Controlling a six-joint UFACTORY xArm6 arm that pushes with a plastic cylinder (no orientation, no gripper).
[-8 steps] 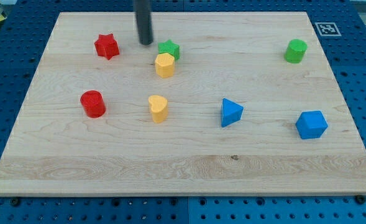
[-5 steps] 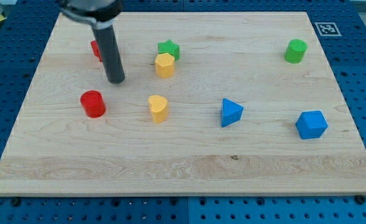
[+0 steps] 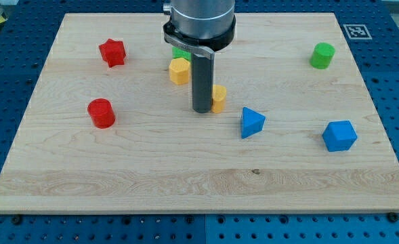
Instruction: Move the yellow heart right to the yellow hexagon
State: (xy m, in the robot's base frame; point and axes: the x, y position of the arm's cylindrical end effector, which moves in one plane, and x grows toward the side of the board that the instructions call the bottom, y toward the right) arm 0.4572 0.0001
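Starting at the view's left, a red cylinder (image 3: 101, 113) stood on the wooden board (image 3: 118, 176), with a red star (image 3: 112, 52) above it, nearer the view's top and well apart from it. Further right sat the yellow hexagon (image 3: 179, 70), and a green block (image 3: 179, 53) peeked out just behind it toward the view's top, mostly hidden by the arm's housing, so its shape could not be made out. My tip (image 3: 202, 110) rested on the board below and to the right of the yellow hexagon, pressed against the left side of the yellow heart (image 3: 219, 98); the rod covered much of that block, so only its right part showed. There was no hand to open or close, only the bare rod, and it held nothing. The yellow heart lay lower and to the right of the yellow hexagon, near it but apart. Just right of the heart and slightly lower stood a blue triangular block (image 3: 252, 123). Far to the view's right, a green cylinder (image 3: 322, 55) sat near the top edge, and a blue block (image 3: 339, 135) with faceted sides lay below it.
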